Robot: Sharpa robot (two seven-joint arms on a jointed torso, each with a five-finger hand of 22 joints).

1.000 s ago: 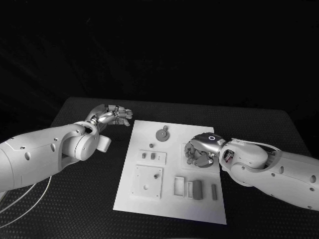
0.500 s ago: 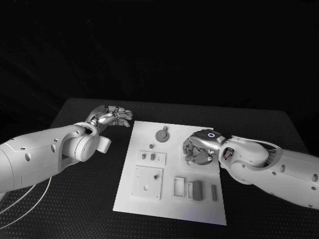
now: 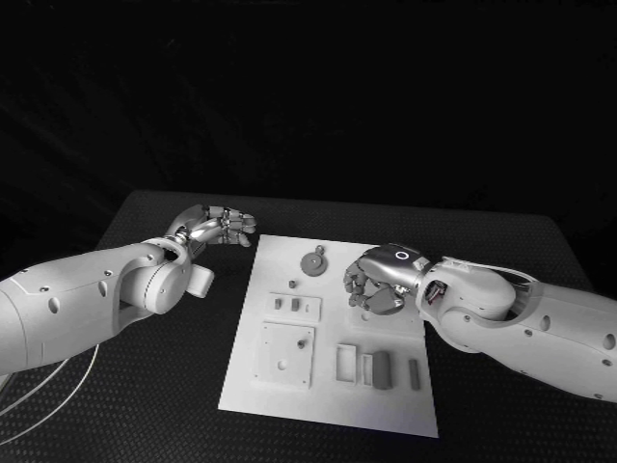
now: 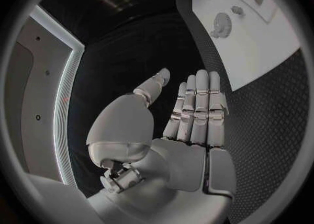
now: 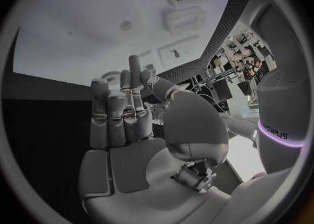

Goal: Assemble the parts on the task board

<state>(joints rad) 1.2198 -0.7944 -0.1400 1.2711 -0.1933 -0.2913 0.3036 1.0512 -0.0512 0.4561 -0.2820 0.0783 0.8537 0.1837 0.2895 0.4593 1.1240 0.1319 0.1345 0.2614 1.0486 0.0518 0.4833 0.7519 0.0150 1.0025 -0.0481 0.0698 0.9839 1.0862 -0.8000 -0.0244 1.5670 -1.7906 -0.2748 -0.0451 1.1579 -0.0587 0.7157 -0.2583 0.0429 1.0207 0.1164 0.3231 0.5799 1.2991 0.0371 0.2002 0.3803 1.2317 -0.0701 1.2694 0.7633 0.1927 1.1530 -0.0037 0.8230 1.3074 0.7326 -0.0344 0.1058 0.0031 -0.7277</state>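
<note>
Right wrist view shows right hand [image 5: 131, 130] fingers [image 5: 108, 114] holding a small part.

My left arm [image 3: 72, 304] reaches in from the left, its hand [image 3: 220, 225] held up with the fingers [image 4: 196, 103] straight, close together and holding nothing. My right arm [image 3: 531, 323] comes in from the right, bent at the wrist; its hand [image 3: 375, 287] faces down, fingers [image 5: 118, 114] side by side, a small part held between thumb and finger.
</note>
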